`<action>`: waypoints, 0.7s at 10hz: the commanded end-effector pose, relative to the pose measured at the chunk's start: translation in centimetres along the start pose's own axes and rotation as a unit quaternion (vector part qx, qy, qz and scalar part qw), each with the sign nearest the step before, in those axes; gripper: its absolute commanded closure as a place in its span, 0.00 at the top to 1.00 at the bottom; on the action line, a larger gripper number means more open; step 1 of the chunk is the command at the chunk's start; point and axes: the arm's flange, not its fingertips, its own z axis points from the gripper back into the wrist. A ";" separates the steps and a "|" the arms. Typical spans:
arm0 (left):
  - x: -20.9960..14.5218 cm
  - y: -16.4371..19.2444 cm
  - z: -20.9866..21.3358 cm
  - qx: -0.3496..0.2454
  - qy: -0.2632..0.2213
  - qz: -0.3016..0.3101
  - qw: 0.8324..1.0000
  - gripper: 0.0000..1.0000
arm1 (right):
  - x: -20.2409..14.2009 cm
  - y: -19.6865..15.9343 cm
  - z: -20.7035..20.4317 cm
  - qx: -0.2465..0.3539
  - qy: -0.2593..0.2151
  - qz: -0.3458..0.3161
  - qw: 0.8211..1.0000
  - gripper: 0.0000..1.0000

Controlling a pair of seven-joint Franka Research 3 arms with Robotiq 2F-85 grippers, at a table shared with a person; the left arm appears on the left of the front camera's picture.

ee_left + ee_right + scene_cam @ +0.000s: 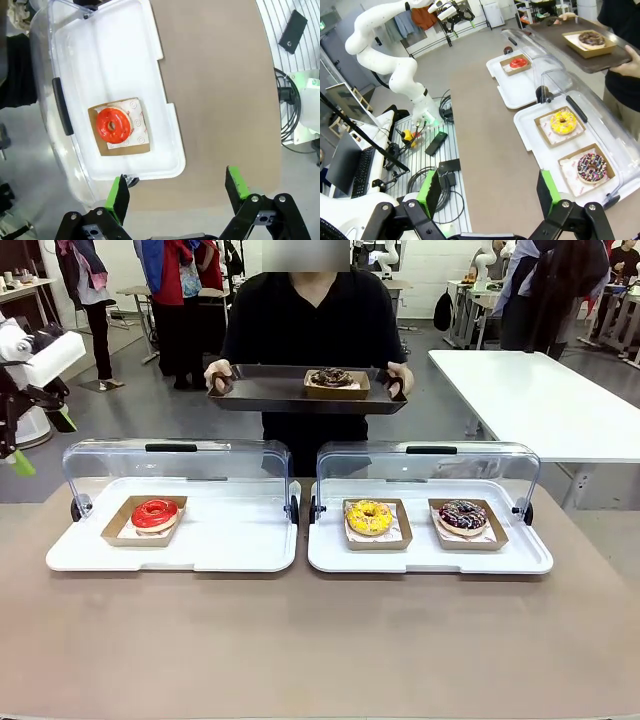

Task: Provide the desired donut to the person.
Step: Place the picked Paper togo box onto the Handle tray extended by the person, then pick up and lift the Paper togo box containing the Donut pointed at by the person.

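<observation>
While both clear lids (pixel 175 465) stand raised, the left case (pixel 240 530) holds a red donut (pixel 154 513); the right case (pixel 420 555) holds a yellow donut (pixel 369 517) and a sprinkled donut (pixel 463 515). Behind, the person (pixel 310 320) holds a dark tray (pixel 260 390) carrying a chocolate donut (pixel 331 377). Left gripper (pixel 177 186) and right gripper (pixel 488 186) gape, holding nothing. The worktop (pixel 300 640) lies bare along its near half.

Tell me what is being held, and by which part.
Both open, the left gripper and the right gripper hold nothing. The person's hands grip the dark tray by its two ends.
</observation>
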 end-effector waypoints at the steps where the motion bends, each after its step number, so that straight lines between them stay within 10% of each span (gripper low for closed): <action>1: -0.1 -0.3 0.7 0.009 -0.001 0.001 1.000 1.00 | 0.0 0.0 0.0 0.003 -0.005 0.002 1.000 1.00; 7: -0.1 -0.3 0.7 0.009 -0.001 0.001 1.000 1.00 | 0.0 0.0 0.0 0.003 -0.005 0.002 1.000 1.00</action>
